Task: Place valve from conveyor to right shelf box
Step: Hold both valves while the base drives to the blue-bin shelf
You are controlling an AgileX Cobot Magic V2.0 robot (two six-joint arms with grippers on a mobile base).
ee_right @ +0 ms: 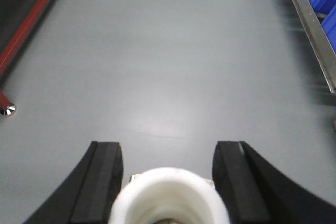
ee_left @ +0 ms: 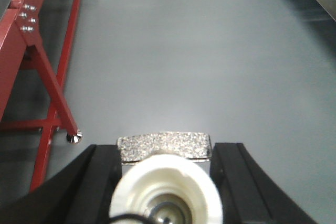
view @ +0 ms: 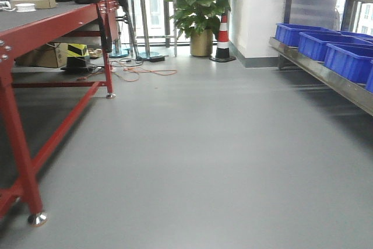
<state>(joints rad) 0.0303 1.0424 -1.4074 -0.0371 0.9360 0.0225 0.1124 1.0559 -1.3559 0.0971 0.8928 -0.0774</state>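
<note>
The grey floor (view: 204, 161) takes up most of the room, and the robot stands out in the open middle of it. The red-framed conveyor (view: 41, 18) runs along the floor's left edge and the stainless right shelf (view: 326, 74) along its right edge. A row of blue boxes (view: 349, 59) sits on the shelf's lower level. The left claw (ee_left: 167, 149) is clenched on the valve (ee_left: 164, 145), with its black fingers (ee_left: 107, 171) pressed to either side of the sparkly metal body and a white cap facing the camera. The valve is off the belt, hanging above bare floor. The right claw (ee_right: 168, 148) is grasping what looks like a second valve (ee_right: 169, 195), though only its white cap and a sliver of metal show. I'd say the pick-up is done and this is the carrying stretch, with neither claw near a box yet. The next move calls for turning toward the right shelf, closing in on its front rail, and bringing a claw squarely over a blue box before it lets go.
</note>
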